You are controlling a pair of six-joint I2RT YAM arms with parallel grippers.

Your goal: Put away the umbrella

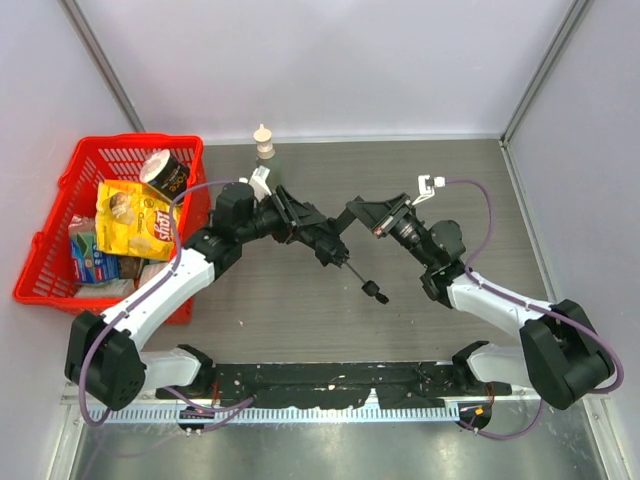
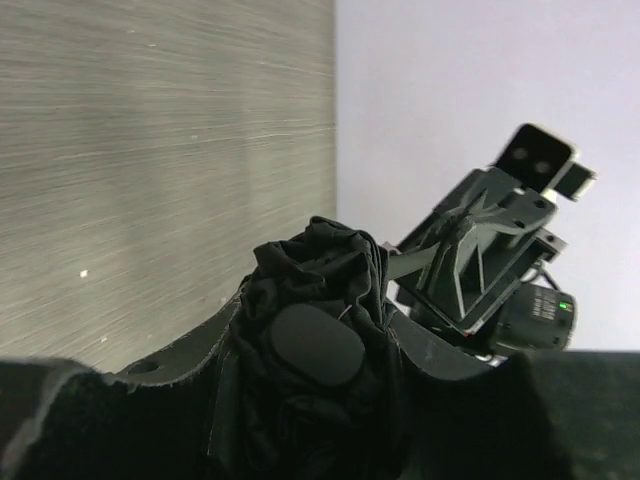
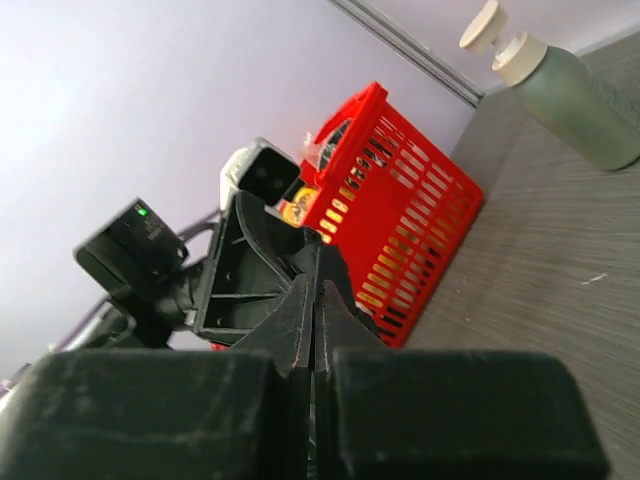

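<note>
The black umbrella [image 1: 328, 243] is folded into a bundle of dark fabric. Its thin shaft slants down and to the right to the small handle [image 1: 378, 293], which hangs above the table. My left gripper [image 1: 300, 222] is shut on the fabric bundle and holds it above the middle of the table. In the left wrist view the crumpled fabric [image 2: 320, 290] fills the space between the fingers [image 2: 200, 345]. My right gripper [image 1: 352, 208] is shut, with its tips close to the bundle's upper right side. In the right wrist view the jaws [image 3: 315, 290] are pressed together just before the left gripper [image 3: 250, 270]. I cannot tell whether they pinch anything.
A red basket [image 1: 60, 250] at the far left holds a yellow snack bag [image 1: 135, 220], a dark can and other packets. It also shows in the right wrist view [image 3: 400, 220]. A pump bottle [image 1: 263, 143] stands at the back wall and shows in the right wrist view [image 3: 575, 95].
</note>
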